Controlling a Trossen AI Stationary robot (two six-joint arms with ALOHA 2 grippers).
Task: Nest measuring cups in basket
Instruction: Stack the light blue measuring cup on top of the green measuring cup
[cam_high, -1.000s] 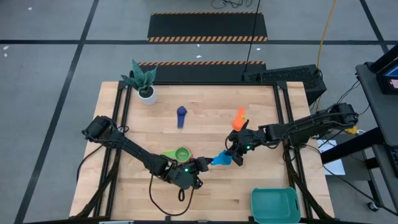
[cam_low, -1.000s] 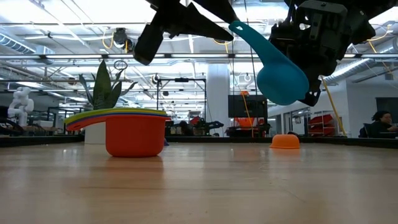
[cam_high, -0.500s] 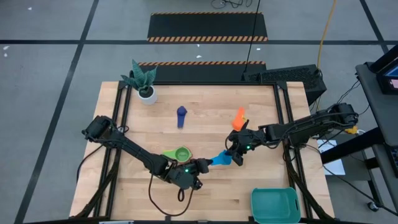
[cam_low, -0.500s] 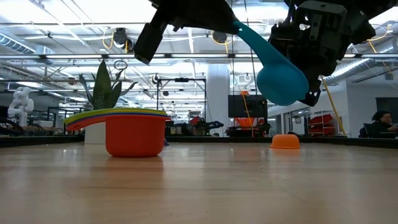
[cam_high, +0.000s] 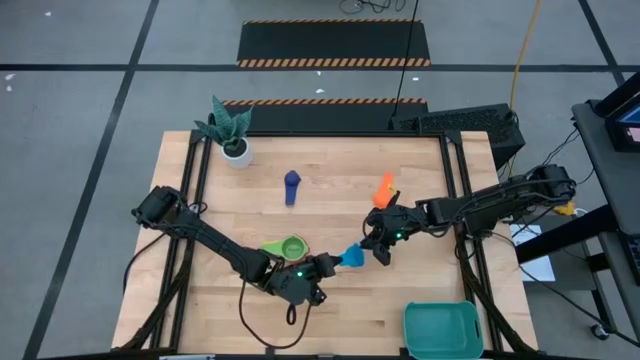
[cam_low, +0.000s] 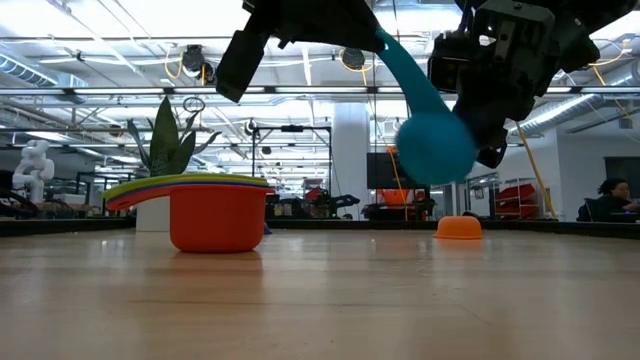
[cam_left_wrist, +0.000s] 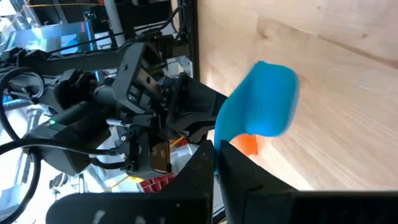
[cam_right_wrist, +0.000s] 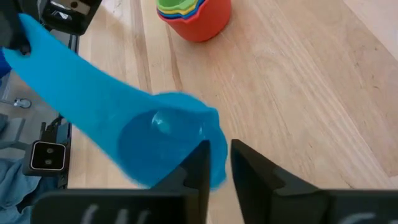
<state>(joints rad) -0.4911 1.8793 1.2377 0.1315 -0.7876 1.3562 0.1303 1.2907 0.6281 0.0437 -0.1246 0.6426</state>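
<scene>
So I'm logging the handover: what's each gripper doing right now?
Left gripper: shut on the light blue cup, gripping its handle.
Right gripper: at the cup's bowl; it's opening to let go.

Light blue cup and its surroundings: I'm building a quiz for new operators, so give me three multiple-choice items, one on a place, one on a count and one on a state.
1. Where is the basket?
A. beside the plant pot
B. at the table's near right corner
C. under the stack of cups

2. How many cups lie singly on the table, apart from the stack?
A. none
B. four
C. two

3. The light blue cup is
A. held in the air by its handle
B. nested in the stack
C. lying in the basket

Answers:
1 B: the basket sits at the near right corner of the table.
2 C: only the navy cup and the orange cup lie apart from the stack.
3 A: the left gripper is shut on the handle of the light blue cup, clear of the wood.
</scene>
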